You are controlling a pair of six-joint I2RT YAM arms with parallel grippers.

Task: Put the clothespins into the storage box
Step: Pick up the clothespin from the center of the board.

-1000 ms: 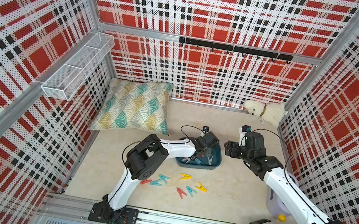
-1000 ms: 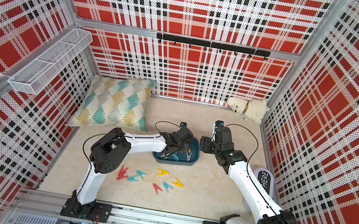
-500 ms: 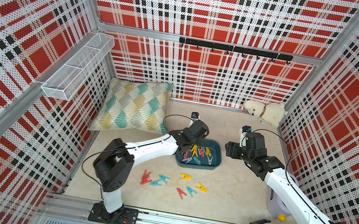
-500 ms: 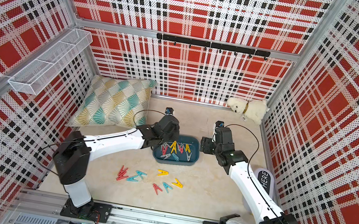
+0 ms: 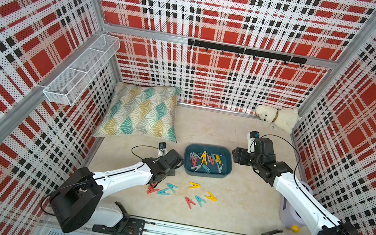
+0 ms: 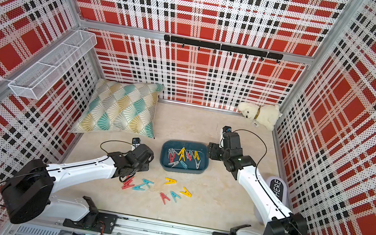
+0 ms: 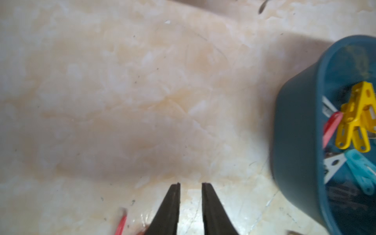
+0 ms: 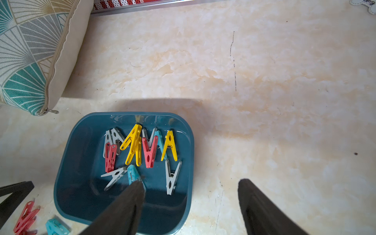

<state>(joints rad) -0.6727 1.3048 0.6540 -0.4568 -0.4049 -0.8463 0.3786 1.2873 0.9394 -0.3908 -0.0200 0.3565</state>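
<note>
The dark teal storage box (image 5: 205, 176) (image 6: 181, 170) sits mid-floor and holds several clothespins (image 5: 203, 158) (image 8: 134, 146) in yellow, red, grey and teal. Several more clothespins (image 5: 194, 185) (image 6: 170, 181) lie loose on the floor in front of it. My left gripper (image 5: 154, 182) (image 7: 190, 184) hangs low just left of the box, beside two red clothespins (image 5: 152, 189). Its jaws stand a little apart with nothing between them. My right gripper (image 5: 236, 155) (image 8: 192, 182) is wide open at the box's right end, with one finger over the box and one over the floor.
A patterned pillow (image 5: 142, 111) lies at the back left and a white plush dog (image 5: 277, 118) in the back right corner. A white wire basket (image 5: 79, 73) hangs on the left wall. A white object with a yellow ball (image 5: 295, 228) stands front right.
My left arm has swung back from over the box to the floor at its left, near the red clothespins, and its jaws have parted slightly. The right arm has stayed put.
</note>
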